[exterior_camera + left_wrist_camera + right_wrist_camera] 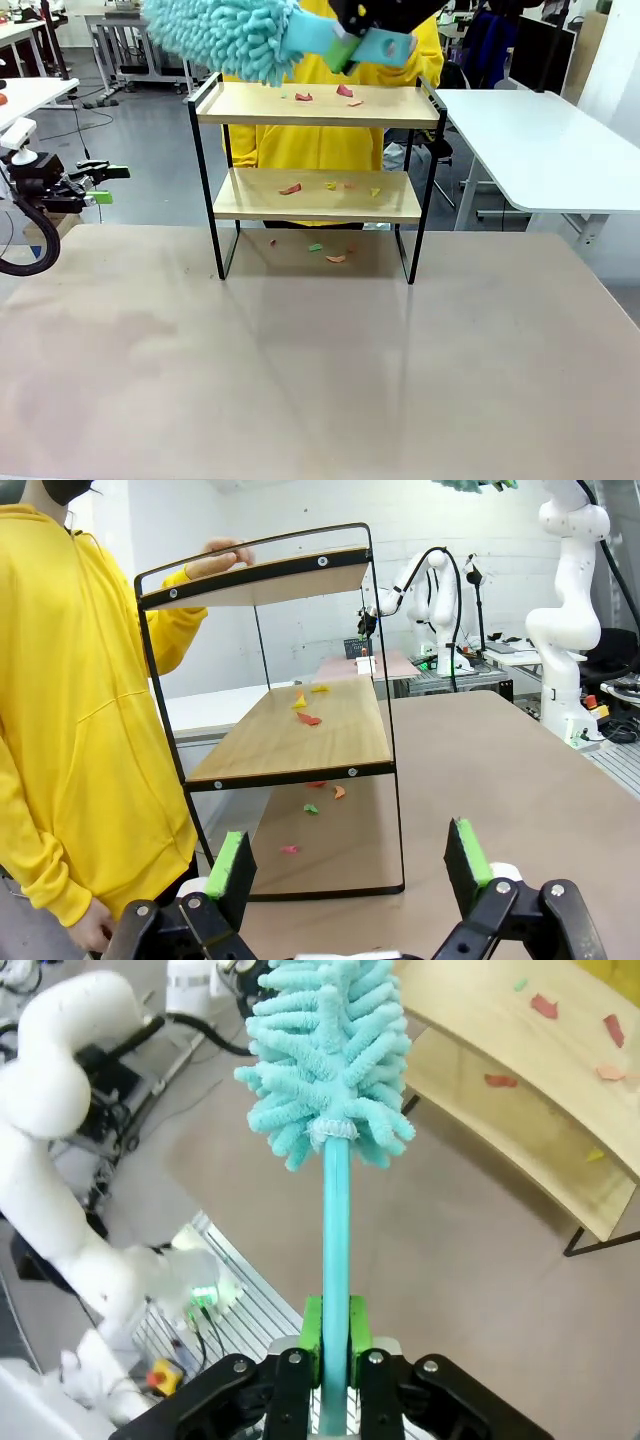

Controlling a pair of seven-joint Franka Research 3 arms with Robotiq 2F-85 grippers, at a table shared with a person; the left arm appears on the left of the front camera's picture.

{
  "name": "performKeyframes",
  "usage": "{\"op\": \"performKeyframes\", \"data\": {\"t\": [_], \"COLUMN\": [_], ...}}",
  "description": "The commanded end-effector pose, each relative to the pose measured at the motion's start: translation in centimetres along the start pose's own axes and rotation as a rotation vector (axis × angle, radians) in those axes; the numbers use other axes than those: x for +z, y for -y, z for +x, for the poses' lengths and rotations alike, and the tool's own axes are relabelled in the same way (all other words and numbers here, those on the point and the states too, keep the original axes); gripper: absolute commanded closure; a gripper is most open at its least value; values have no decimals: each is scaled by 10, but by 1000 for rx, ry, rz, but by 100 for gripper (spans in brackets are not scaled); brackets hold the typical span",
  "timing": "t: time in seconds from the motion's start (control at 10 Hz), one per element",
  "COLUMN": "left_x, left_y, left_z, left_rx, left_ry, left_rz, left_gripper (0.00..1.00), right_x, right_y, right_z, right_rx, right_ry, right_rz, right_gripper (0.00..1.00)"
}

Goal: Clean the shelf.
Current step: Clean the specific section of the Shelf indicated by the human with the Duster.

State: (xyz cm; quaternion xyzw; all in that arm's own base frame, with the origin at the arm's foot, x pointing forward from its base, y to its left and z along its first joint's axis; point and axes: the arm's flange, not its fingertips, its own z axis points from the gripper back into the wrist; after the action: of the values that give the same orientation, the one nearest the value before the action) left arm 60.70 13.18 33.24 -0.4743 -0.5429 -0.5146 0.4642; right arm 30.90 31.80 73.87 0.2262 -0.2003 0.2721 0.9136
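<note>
As scraps (290, 188) dot the shelf (250, 102), person (322, 147) stands behind.

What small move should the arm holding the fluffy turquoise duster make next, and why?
Probably lower the duster onto the top board of the wood shelf and sweep: the right gripper is shut on its handle, it hovers in front of that board, and coloured paper scraps lie there.

The shelf (260, 105), two light wood boards in a thin black frame, stands upright at the far side of the table (300, 380), small coloured scraps (303, 97) scattered on both boards and beneath it
</note>
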Motion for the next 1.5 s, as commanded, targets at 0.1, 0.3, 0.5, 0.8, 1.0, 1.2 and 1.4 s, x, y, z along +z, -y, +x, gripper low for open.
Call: {"op": "performKeyframes", "data": {"t": [0.1, 0.3, 0.5, 0.8, 1.0, 1.2, 1.4], "left_x": [0, 0, 0, 0, 0, 0, 0], "left_y": [1, 1, 1, 1, 1, 1, 1], "left_z": [2, 2, 2, 2, 2, 2, 2], "left_rx": [-15, -15, -15, -15, -15, -15, -15], "left_ry": [9, 9, 9, 9, 9, 9, 9], "left_rz": [-6, -6, -6, -6, -6, -6, -6], "left_gripper": [0, 0, 0, 0, 0, 0, 0], "right_x": [4, 4, 0, -32, -58, -79, -105], "right_y": [-2, -2, -8, -83, -118, -136, -150], "right_z": [-10, -10, -5, 85, 129, 152, 166], "right_rx": [53, 53, 25, -180, -385, -517, -559], "right_ry": [-20, -20, -27, 8, 68, 114, 124], "right_rz": [-3, -3, 2, -136, -201, -251, -314], "right_gripper": [87, 87, 87, 87, 87, 87, 87]}}
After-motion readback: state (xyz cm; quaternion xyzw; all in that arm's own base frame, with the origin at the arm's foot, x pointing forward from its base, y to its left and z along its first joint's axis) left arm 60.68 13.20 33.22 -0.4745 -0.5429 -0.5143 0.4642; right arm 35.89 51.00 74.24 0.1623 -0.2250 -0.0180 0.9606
